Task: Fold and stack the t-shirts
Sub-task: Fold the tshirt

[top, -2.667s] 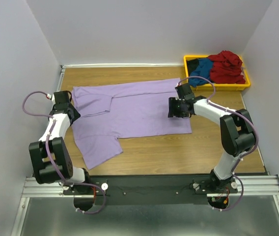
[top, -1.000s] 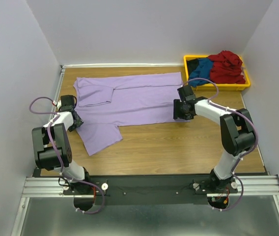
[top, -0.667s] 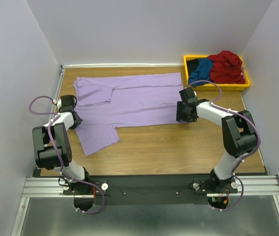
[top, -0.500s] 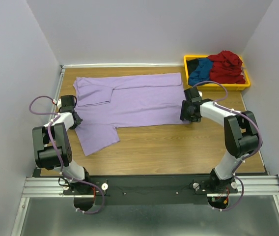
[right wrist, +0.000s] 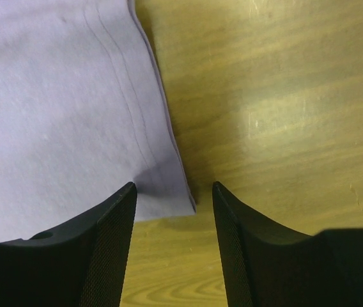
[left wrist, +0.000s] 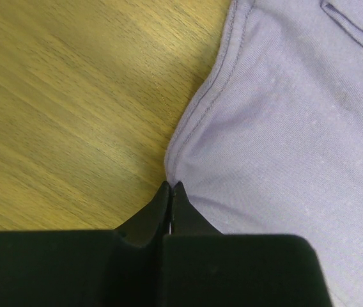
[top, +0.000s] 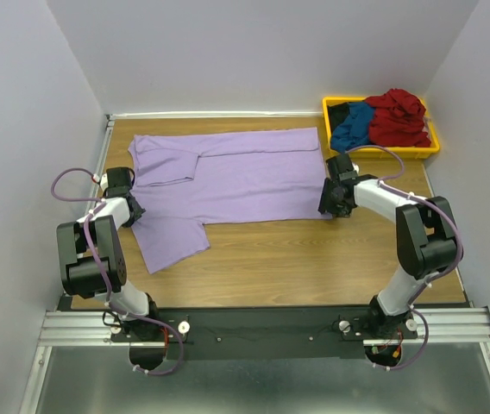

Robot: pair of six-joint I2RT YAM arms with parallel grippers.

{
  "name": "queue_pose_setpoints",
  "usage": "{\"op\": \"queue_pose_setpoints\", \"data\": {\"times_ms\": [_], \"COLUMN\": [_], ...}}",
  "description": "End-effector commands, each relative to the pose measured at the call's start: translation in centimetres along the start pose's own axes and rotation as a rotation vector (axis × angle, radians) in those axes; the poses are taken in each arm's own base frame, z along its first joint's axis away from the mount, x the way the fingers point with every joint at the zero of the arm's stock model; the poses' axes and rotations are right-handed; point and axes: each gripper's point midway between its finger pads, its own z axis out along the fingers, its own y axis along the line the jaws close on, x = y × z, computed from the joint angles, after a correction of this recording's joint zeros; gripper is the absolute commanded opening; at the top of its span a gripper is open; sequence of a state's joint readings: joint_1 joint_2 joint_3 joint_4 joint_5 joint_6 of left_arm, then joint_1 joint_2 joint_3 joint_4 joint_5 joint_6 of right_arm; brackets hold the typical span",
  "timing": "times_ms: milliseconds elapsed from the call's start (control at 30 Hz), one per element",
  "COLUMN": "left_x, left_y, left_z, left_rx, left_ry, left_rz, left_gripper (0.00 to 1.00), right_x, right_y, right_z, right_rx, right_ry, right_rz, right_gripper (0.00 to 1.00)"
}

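Lavender t-shirt (top: 228,181) is lying flat at the centre of the top view. Left gripper (left wrist: 170,187) is pinching only its edge seam; right gripper (right wrist: 173,187) is straddling the lower right corner, jaws apart, so either shallow bite is risking slippage on lifting.

The large lavender-purple cloth t-shirt (left wrist: 284,128) is matt, finely ribbed knit, the brown wood-grain tabletop (left wrist: 73,96) faintly glossy, and the yellow plastic bin (top: 400,152) at upper right smooth.
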State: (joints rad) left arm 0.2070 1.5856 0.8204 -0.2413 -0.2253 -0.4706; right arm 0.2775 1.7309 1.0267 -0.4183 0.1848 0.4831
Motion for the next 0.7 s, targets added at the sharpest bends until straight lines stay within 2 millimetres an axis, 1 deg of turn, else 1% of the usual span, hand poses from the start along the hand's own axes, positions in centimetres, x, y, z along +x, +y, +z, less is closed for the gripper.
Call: {"op": "queue_pose_setpoints", "data": {"times_ms": [0,67,167,200,267,367,433,567,600,667], "left_x": [2.9,2.7,2.7,2.6,2.6,2.6,2.5,2.5,2.5,2.3], "left_y": [1.2,1.2,1.1,1.0,1.0,1.0,1.0,1.0,1.1,1.3], "left_z": [0.2,0.1,0.2,0.2,0.2,0.1,0.1,0.0,-0.1,-0.2], "left_rx": [-0.03,-0.03,-0.028,-0.025,-0.026,-0.023,-0.023,-0.024,-0.026,-0.04], "left_ry": [0.078,0.073,0.072,0.071,0.069,0.071,0.068,0.066,0.068,0.061], "left_rz": [0.033,0.033,0.032,0.033,0.033,0.034,0.032,0.034,0.034,0.026], "left_gripper": [0.0,0.0,0.0,0.0,0.0,0.0,0.0,0.0,0.0,0.0], "right_x": [2.2,2.3,2.6,2.7,2.9,3.3,3.4,3.4,3.6,3.8], "right_y": [-0.7,-1.1,-1.4,-1.4,-1.5,-1.6,-1.7,-1.7,-1.7,-1.9], "right_z": [-1.3,-1.7,-1.7,-1.6,-1.4,-0.8,-0.5,-0.1,-0.1,-0.2], "right_rx": [0.006,0.022,0.037,0.042,0.046,0.057,0.066,0.069,0.067,0.067], "right_ry": [0.071,0.074,0.088,0.092,0.1,0.115,0.119,0.12,0.127,0.129], "right_rz": [0.013,0.01,0.009,0.011,0.014,0.016,0.013,0.0,-0.002,-0.003], "right_gripper": [0.57,0.57,0.54,0.52,0.51,0.45,0.44,0.33,0.25,0.17]}}
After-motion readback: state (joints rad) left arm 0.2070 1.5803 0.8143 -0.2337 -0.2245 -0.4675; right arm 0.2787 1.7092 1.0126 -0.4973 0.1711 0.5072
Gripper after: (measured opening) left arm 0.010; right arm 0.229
